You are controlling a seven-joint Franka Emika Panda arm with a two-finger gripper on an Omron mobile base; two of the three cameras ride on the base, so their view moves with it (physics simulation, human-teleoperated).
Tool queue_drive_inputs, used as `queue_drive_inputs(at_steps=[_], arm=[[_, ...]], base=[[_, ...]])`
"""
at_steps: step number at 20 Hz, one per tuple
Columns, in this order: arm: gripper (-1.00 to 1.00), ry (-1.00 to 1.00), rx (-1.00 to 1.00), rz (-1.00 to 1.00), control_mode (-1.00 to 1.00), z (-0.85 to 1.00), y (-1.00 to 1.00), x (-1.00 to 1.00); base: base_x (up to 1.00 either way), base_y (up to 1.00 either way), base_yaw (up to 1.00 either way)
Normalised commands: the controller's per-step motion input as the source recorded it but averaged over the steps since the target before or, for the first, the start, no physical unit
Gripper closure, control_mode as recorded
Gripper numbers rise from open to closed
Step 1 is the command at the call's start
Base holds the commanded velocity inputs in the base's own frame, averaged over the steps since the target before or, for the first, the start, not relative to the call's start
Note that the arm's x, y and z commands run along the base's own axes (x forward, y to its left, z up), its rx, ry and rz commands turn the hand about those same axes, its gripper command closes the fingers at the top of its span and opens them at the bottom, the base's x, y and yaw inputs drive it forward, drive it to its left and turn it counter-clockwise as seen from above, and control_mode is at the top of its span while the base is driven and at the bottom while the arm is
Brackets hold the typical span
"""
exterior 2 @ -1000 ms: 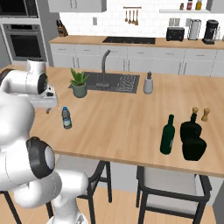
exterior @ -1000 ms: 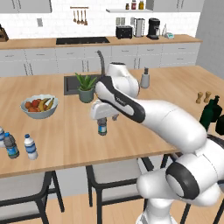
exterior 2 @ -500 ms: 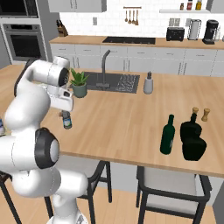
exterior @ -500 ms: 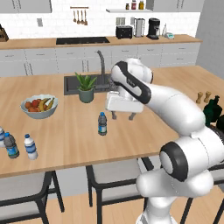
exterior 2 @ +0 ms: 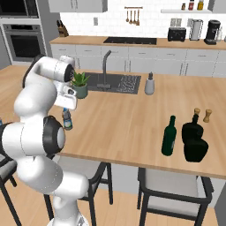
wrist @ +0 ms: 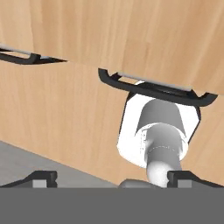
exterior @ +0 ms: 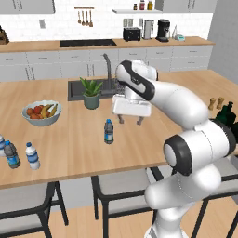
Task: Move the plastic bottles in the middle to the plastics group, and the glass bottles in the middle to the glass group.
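Open gripper (exterior: 130,120) beside the last plastic bottle (exterior: 109,131) on the island counter (exterior: 74,144).
The jaws stand wide and empty, at 2 o'clock from the bottle; it looks light, smooth and easy to squash, so its labelled middle is the best grip.

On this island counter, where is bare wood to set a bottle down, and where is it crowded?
Free: the wide stretch between the sink and the green bottle, and the wood between the fruit bowl and the lone water bottle. Crowded: the left edge by the water bottles, and the right end, where the dark bottles and the shakers cluster.
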Motion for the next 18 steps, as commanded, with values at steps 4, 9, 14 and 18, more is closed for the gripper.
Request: queue_drive_inputs(at_steps=[4,9,14,18], arm=[[-1.00,-0.22,-0.13,0.02,-1.00,-0.26,0.29,0.05],[-1.00,-0.23,-0.06,0.00,-1.00,-0.23,0.23,0.17],[-1.00,-0.06,-0.02,0.00,-1.00,-0.11,0.04,0.52],[-1.00,-0.01,-0.05,0.00,-1.00,-0.07,0.01,0.47]], base=[[0.00,0.00,0.00],[0.00,0.00,0.00],[0.00,0.00,0.00],[0.00,0.00,0.00]])
